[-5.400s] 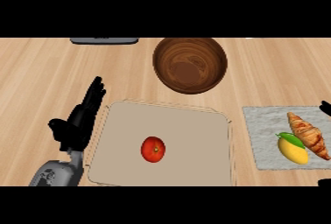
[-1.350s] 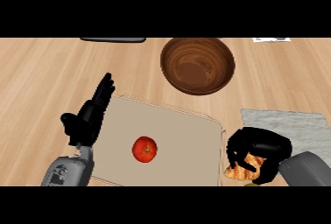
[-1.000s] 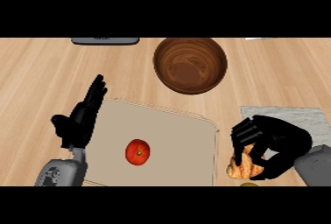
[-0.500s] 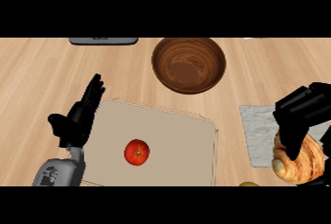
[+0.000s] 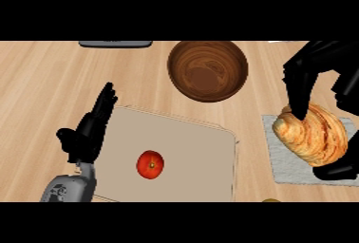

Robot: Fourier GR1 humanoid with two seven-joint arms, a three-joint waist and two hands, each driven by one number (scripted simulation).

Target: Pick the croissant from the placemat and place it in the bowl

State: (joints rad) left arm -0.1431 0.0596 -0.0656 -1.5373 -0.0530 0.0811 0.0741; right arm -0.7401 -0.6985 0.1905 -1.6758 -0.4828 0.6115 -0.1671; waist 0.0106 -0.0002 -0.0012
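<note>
The right hand [image 5: 319, 71] is gripping the croissant [image 5: 312, 134] at the view's right side, with its fingers curling down over the pastry's upper end and its thumb showing under the lower end. The croissant is showing large and close in the view, above the grey placemat [image 5: 284, 163], and it is covering much of that mat; whether it is touching the mat cannot be told. The wooden bowl [image 5: 208, 70] is sitting on the counter [image 5: 42, 80] to the upper left of the croissant, apart from it, and nothing is lying in it. The left hand [image 5: 88, 130] is resting at the left, open with its fingers straight and pointing up, beside the left edge of a beige board [image 5: 189, 156]. A red tomato [image 5: 150, 164] is lying on that board, near its middle and well apart from both hands. A dark flat thing [image 5: 116, 43] is showing at the top edge, left of the bowl, and a small yellowish bit [image 5: 272, 200] is peeking in at the bottom edge under the placemat; what either is cannot be told.
</note>
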